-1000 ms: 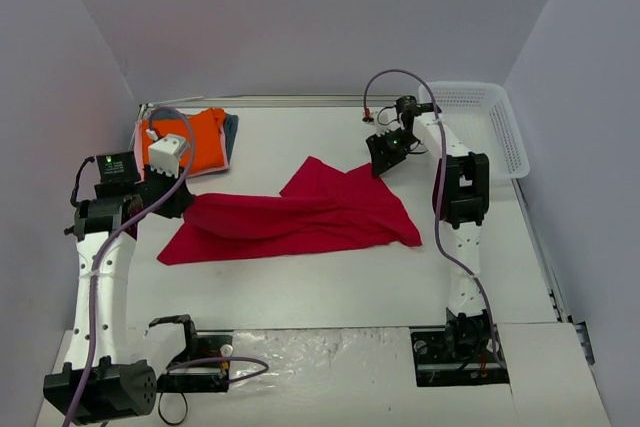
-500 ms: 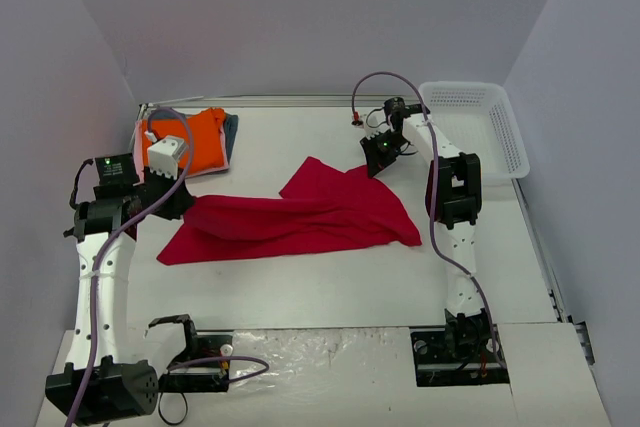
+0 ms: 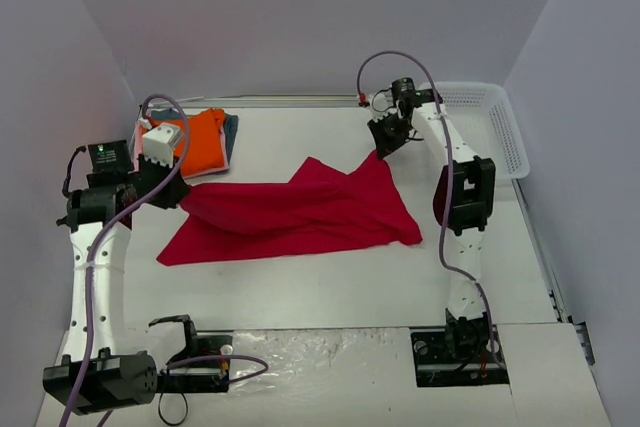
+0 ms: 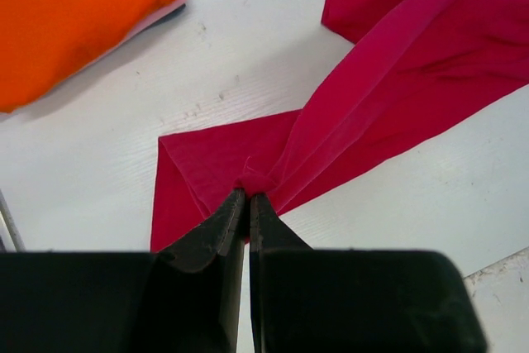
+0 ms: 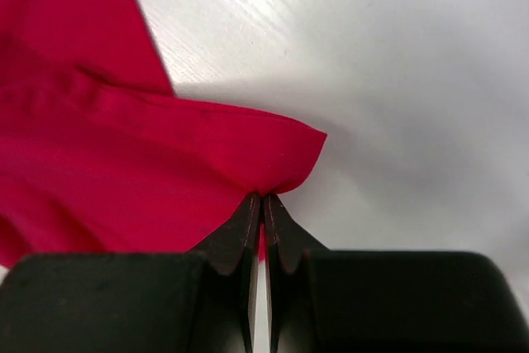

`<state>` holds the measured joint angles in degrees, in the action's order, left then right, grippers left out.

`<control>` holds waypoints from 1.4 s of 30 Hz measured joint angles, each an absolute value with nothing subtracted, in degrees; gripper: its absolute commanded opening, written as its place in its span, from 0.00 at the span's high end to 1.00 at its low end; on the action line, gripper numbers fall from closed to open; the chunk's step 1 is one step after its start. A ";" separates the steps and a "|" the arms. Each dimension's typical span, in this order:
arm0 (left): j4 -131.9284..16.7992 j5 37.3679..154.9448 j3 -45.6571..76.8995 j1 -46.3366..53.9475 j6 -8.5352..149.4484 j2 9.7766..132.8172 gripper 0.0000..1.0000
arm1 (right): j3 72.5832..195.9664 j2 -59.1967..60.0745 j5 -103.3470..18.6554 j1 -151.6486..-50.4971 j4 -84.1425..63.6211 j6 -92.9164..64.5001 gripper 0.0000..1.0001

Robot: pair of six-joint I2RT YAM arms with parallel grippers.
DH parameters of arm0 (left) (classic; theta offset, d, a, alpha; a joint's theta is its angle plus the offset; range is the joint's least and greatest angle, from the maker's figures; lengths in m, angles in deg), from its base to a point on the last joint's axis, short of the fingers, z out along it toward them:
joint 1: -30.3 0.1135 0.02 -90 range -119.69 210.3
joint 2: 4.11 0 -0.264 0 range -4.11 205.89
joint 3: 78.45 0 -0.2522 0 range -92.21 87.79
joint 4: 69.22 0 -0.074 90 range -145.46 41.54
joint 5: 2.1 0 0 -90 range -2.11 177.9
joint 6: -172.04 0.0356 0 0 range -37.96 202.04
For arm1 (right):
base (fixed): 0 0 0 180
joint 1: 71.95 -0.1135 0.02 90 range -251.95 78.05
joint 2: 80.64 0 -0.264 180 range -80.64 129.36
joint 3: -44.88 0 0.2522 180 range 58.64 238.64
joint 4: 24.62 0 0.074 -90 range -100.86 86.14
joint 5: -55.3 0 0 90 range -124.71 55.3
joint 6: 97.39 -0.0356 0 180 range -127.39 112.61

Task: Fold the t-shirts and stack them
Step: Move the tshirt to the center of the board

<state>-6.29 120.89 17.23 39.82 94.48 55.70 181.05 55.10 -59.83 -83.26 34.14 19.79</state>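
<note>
Both arms have a hold on the large plain crimson-red cotton t-shirt [image 3: 300, 212], which lies crumpled and half-twisted across the middle of the white table [image 3: 300, 292]. My left gripper [image 4: 248, 196] is pinched tight on a bunched fold at the shirt's left end. My right gripper [image 5: 260, 197] is clamped just as narrowly on a curl of hem at the far right corner, which is raised a little off the surface. At the far left corner sits the folded bright orange t-shirt [image 3: 198, 137], with the pale pink t-shirt [image 4: 157, 18] and the grey-blue t-shirt [image 3: 232, 130] edging out beneath it. The white plastic mesh basket [image 3: 500, 97] stands at the far right. I judge this the spreading step: the grasps are set, and next I must lift and draw the ends apart to lay the shirt flat before any fold.
</note>
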 measured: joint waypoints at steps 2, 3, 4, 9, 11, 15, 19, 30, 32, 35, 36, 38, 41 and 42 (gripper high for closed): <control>-6.27 120.89 15.74 39.82 94.64 56.45 0.98 | 181.60 51.06 -59.15 -83.21 34.38 19.57 1.00; -6.23 120.89 15.04 39.82 94.68 56.86 0.98 | 181.90 48.70 -58.96 -83.17 34.31 19.52 1.00; -6.23 120.89 14.43 39.82 94.79 57.23 0.98 | 182.19 46.34 -58.87 -83.15 34.31 19.46 1.00; -5.40 120.91 11.43 39.82 94.86 58.76 0.98 | 182.93 33.81 -59.15 -82.86 34.25 19.37 1.00; -5.03 120.95 9.73 39.82 94.86 58.94 0.98 | 182.62 29.94 -59.61 -82.84 34.25 19.37 1.00; -4.22 121.37 7.28 39.82 94.94 58.48 0.98 | 178.56 23.32 -60.59 -82.82 34.31 19.37 1.00; -2.47 121.81 6.43 39.82 95.53 56.88 0.98 | 170.19 16.35 -61.56 -82.80 34.84 19.39 1.00; 3.10 121.78 -4.81 39.82 96.39 45.41 0.98 | 160.53 -11.91 -62.15 -82.80 37.17 16.55 1.00; 2.69 121.72 -6.77 39.82 96.10 43.16 0.98 | 163.35 -15.83 -62.19 -82.80 38.29 16.14 1.00; 2.03 121.87 -9.37 39.82 94.94 39.07 0.98 | 169.62 -19.17 -62.41 -82.30 39.69 15.96 1.00; 1.71 121.96 -10.53 39.82 94.46 38.17 0.98 | 171.59 -19.78 -62.58 -81.92 39.78 15.98 1.00; 0.63 122.00 -12.81 39.82 93.28 37.71 0.97 | 175.21 -19.82 -62.65 -81.42 40.23 15.96 1.00; -1.20 121.96 -15.34 39.82 91.58 39.11 0.98 | 181.44 -16.61 -62.63 -81.33 41.28 15.87 1.00; -1.79 121.87 -16.13 39.82 91.16 40.16 0.98 | 183.39 -14.82 -62.56 -81.33 41.22 15.76 1.00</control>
